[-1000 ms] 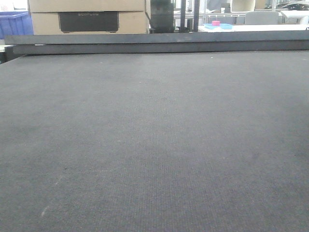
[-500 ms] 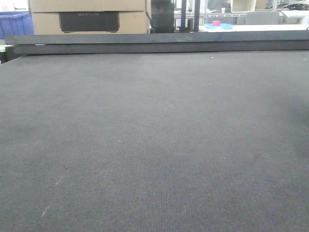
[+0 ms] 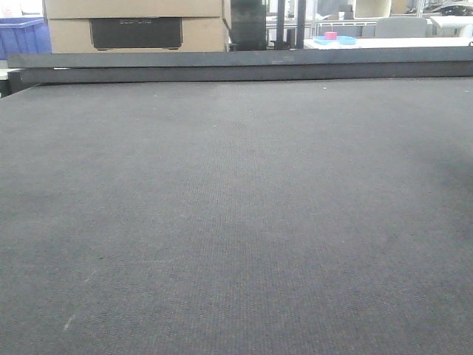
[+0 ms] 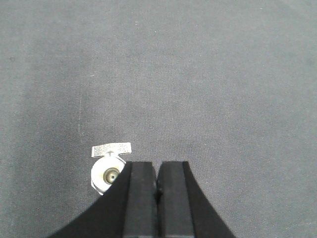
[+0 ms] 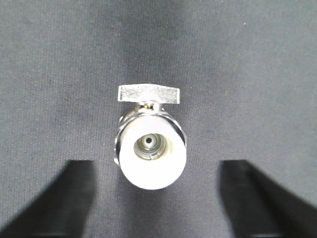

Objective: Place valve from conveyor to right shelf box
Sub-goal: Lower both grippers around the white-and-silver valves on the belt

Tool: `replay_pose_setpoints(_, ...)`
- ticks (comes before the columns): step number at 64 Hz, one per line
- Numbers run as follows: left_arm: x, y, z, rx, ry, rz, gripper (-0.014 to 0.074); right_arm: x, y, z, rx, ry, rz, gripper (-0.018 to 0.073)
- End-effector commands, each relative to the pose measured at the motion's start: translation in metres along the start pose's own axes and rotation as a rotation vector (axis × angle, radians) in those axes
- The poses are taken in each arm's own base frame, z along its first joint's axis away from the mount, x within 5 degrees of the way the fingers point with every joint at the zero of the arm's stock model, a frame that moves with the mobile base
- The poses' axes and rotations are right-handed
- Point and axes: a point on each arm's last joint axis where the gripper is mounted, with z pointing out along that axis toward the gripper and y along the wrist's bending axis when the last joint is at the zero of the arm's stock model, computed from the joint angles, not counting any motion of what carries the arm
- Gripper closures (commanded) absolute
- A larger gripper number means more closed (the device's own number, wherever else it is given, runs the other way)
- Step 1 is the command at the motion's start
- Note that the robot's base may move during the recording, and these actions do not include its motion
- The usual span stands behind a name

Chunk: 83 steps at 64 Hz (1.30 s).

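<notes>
A metal valve (image 5: 151, 144) with a white round end and a flat silver handle stands upright on the dark grey woven conveyor belt (image 5: 247, 64). My right gripper (image 5: 155, 171) is open above it, its two dark fingers wide apart on either side of the valve. In the left wrist view the same kind of valve (image 4: 107, 171) shows small on the belt, just left of my left gripper (image 4: 157, 171), whose black jaws are pressed together with nothing between them. No valve and no gripper show in the front view, only the belt (image 3: 236, 222).
Beyond the belt's far dark rail (image 3: 236, 65) stand cardboard boxes (image 3: 133, 22), a blue crate (image 3: 22, 33) at the far left, and a white table with a pink object on a blue tray (image 3: 332, 37). No shelf box shows.
</notes>
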Motion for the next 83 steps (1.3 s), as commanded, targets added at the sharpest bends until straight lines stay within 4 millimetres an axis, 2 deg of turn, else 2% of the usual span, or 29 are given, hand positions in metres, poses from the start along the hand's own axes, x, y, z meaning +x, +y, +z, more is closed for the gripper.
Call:
replay_pose_setpoints(1, -0.002, -0.001, -0.002, 0.014, -0.015, -0.013, 0.0708, -0.005, -0.004, 0.006, -0.01, 0.022, 0.024, 0.0109)
replay_pose_setpoints(18, -0.002, -0.002, -0.002, 0.016, -0.015, -0.015, 0.0708, -0.014, -0.007, 0.034, -0.055, 0.113, 0.065, 0.0114)
replay_pose_setpoints(33, -0.002, -0.002, -0.002, 0.016, -0.015, -0.015, 0.0708, -0.007, -0.009, 0.052, -0.025, 0.12, 0.053, 0.0114)
replay_pose_setpoints(60, -0.003, -0.002, -0.002, 0.016, -0.018, -0.015, 0.0708, -0.011, -0.009, 0.07, -0.033, 0.151, 0.057, 0.0114)
replay_pose_setpoints(83, -0.003, -0.002, -0.002, 0.016, -0.018, -0.015, 0.0708, -0.012, -0.008, 0.073, -0.038, 0.155, 0.06, 0.0114)
